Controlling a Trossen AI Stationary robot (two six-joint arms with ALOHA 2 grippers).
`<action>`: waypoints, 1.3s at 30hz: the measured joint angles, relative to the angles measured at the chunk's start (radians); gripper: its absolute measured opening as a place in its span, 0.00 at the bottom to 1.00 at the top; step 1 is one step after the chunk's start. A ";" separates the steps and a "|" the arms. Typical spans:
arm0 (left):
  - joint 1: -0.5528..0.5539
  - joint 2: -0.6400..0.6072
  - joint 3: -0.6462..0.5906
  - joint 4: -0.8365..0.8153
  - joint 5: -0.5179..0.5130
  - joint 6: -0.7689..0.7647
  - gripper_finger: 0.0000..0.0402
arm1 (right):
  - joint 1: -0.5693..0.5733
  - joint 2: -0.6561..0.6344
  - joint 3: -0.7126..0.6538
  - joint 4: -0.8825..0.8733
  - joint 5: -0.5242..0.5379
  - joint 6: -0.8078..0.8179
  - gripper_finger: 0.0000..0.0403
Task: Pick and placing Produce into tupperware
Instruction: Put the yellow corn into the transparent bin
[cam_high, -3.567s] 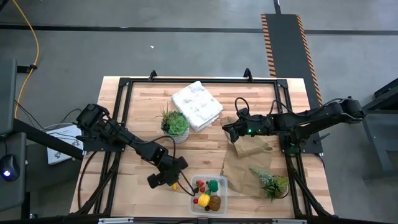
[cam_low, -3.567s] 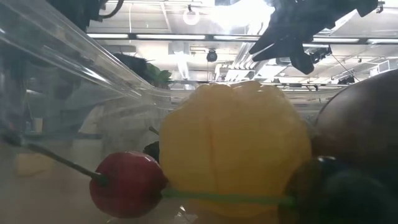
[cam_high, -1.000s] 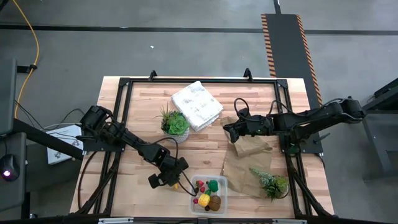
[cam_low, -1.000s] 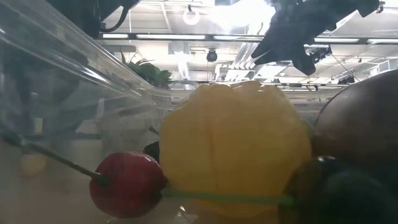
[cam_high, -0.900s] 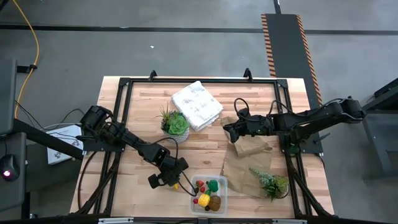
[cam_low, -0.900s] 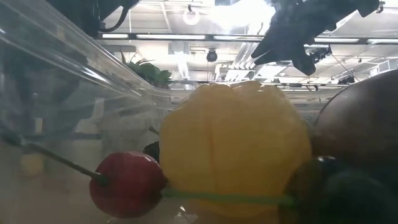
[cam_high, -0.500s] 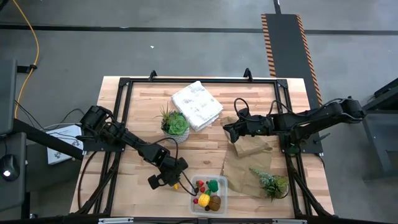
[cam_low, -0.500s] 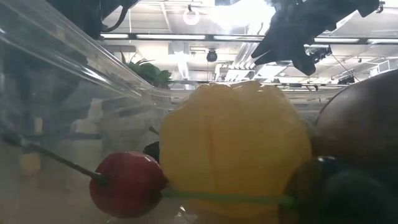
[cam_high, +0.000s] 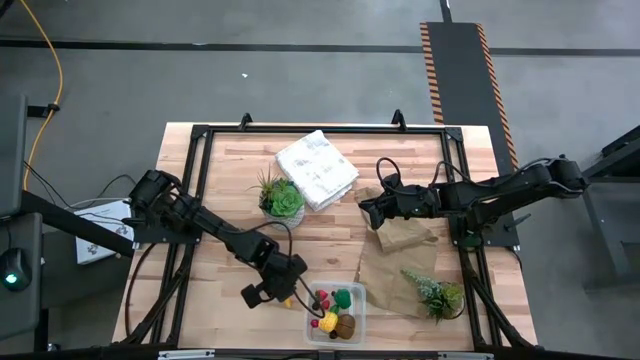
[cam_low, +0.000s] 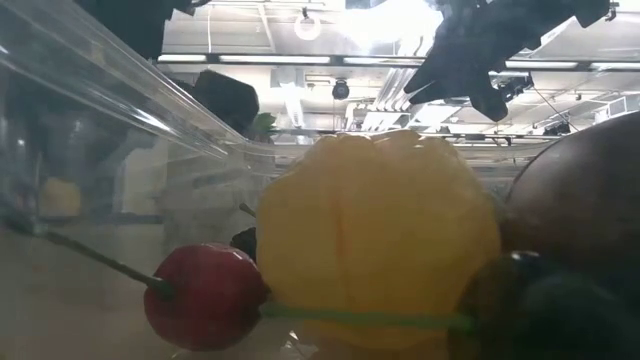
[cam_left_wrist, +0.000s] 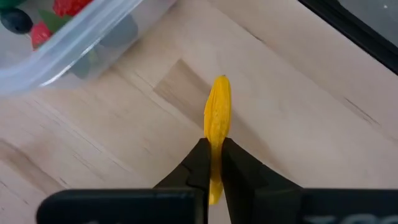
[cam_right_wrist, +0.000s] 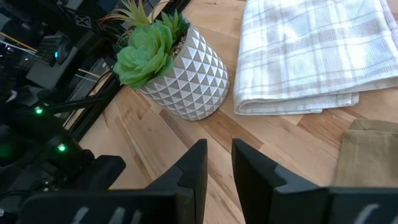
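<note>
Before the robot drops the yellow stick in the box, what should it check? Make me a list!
1. Left gripper pinching the yellow stick: ok, fingers closed on its lower end.
2. Stick lifted clear of the table: cannot tell.
3. Box open on top: ok, no lid seen.
4. Room left in the box: cannot tell; lemon, broccoli and kiwi already fill much of it.
5. Right gripper out of the way: ok, it waits near the paper bag, far from the box.
</note>
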 joint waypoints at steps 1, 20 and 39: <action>0.000 0.000 0.009 -0.013 0.000 0.000 0.05 | 0.000 0.000 0.000 0.000 0.000 0.000 0.15; 0.000 -0.024 0.135 -0.135 0.040 -0.168 0.05 | 0.000 0.000 0.000 -0.015 -0.009 -0.069 0.15; 0.001 -0.024 0.294 -0.145 -0.203 -0.482 0.05 | 0.000 0.000 0.000 -0.083 -0.181 -0.260 0.15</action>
